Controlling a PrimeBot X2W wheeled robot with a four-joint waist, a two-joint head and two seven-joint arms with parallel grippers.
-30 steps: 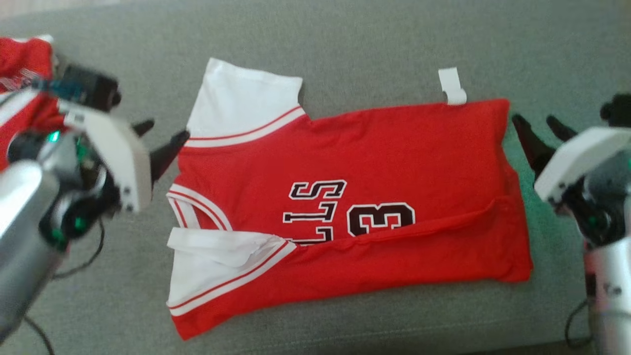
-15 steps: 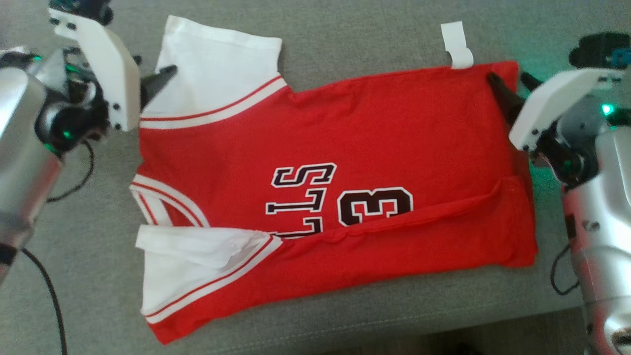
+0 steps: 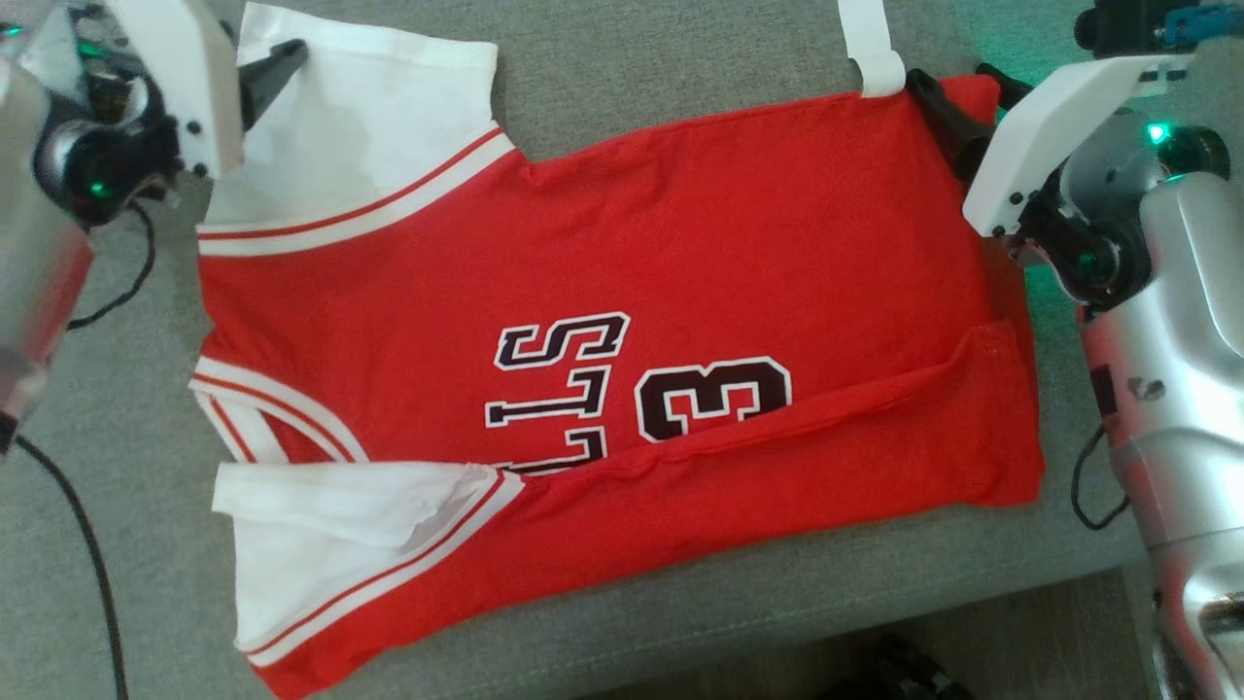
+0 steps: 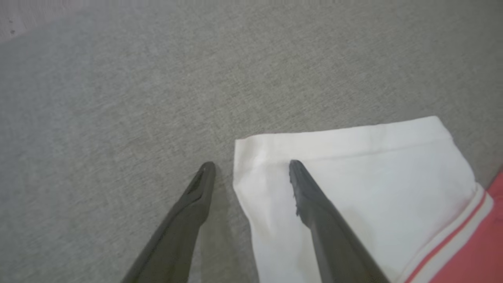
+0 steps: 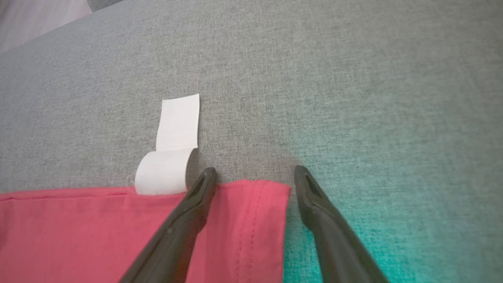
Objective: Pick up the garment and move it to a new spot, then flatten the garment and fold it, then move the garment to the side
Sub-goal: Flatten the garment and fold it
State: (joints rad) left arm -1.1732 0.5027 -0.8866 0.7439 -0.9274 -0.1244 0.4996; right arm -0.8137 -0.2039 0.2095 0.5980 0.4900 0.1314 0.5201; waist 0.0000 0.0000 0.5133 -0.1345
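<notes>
A: On the grey cushion (image 3: 671, 68), jersey (image 3: 719, 233) flat. Left gripper (image 4: 251, 165)?
B: Jaws apart, straddling the corner of its white sleeve (image 4: 373, 177). Right gripper (image 5: 255, 170) likewise parted, astride the jersey's red hem corner.

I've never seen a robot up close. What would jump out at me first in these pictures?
First, the big red jersey with black lettering, spread on the grey surface with its near edge folded over. Then the two open grippers at its far corners: the left gripper straddles the edge of the white sleeve, and the right gripper straddles the red hem corner beside a curled white tag.
</notes>
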